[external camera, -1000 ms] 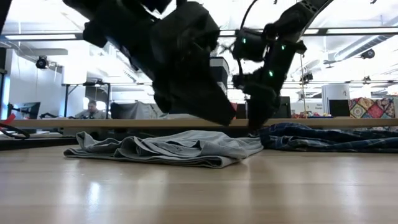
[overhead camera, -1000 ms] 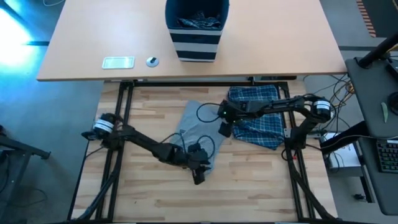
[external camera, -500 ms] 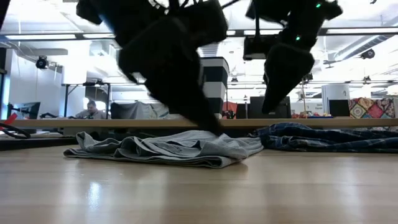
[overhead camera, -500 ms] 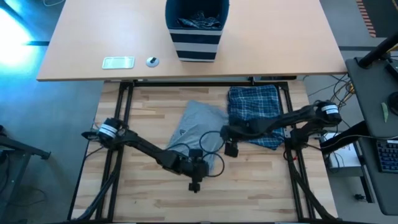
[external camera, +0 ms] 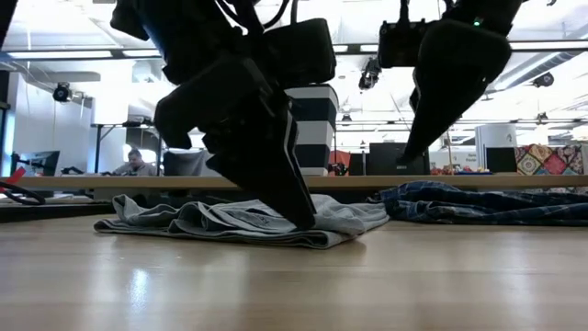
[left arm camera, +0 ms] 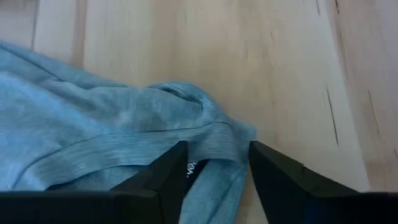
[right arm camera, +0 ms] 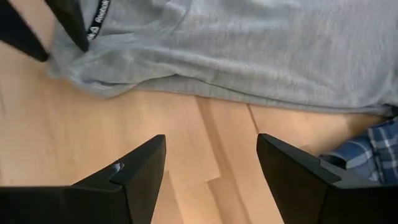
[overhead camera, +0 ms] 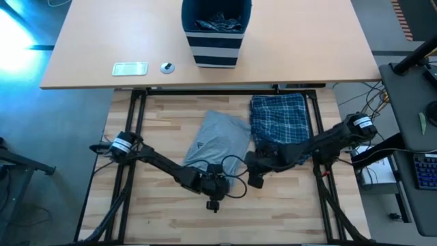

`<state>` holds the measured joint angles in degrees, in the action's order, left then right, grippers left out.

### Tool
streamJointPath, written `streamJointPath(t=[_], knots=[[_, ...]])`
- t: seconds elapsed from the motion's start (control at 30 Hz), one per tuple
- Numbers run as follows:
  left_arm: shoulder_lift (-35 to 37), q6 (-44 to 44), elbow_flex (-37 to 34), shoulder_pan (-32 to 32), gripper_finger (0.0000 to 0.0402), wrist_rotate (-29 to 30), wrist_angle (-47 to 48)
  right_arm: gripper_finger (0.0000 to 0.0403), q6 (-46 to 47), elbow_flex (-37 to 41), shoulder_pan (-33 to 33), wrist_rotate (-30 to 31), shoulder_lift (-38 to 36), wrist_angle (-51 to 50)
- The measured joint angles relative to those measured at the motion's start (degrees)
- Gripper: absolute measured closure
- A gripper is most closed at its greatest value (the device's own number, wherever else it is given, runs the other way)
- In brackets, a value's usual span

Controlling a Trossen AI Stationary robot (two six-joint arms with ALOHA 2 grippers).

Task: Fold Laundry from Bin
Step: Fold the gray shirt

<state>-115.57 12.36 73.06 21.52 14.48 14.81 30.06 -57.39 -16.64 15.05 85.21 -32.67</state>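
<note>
Two pieces are out on the wooden counter (overhead camera: 164, 219): the grey T-shirt (overhead camera: 220, 140) sits roughly folded at centre, and the blue plaid garment (overhead camera: 280, 123) lies flat just beside it at three o'clock. The left tool (overhead camera: 213, 203), at the shirt's six o'clock corner, has its fingers (left arm camera: 168, 177) parted astride the hem, not pinching it. The right tool (overhead camera: 255, 181) hovers partly open and empty above bare wood. More laundry shows inside the striped bin (overhead camera: 215, 48) at twelve o'clock, so plenty remains.

Soft matt grey T-shirt (overhead camera: 220, 142) cloth (plaid garment (overhead camera: 278, 125) alike) on smooth pale wood table (overhead camera: 157, 130).
</note>
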Motion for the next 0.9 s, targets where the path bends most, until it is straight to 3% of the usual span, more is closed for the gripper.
streamJointPath(t=[0.37,0.67,0.9], knots=[[0.0,1.0,0.4,-1.6,0.0395,0.0,-0.1,0.0154,-5.1,0.5,-7.6,0.0,1.4,5.4],[6.4,1.7,4.1,-2.3,0.0401,5.1,13.1,0.0159,-2.7,0.8,-8.4,1.7,9.8,18.6],[12.6,1.6,5.7,-2.3,0.0401,9.0,18.5,0.0203,3.6,0.8,-6.0,5.2,11.0,23.2]])
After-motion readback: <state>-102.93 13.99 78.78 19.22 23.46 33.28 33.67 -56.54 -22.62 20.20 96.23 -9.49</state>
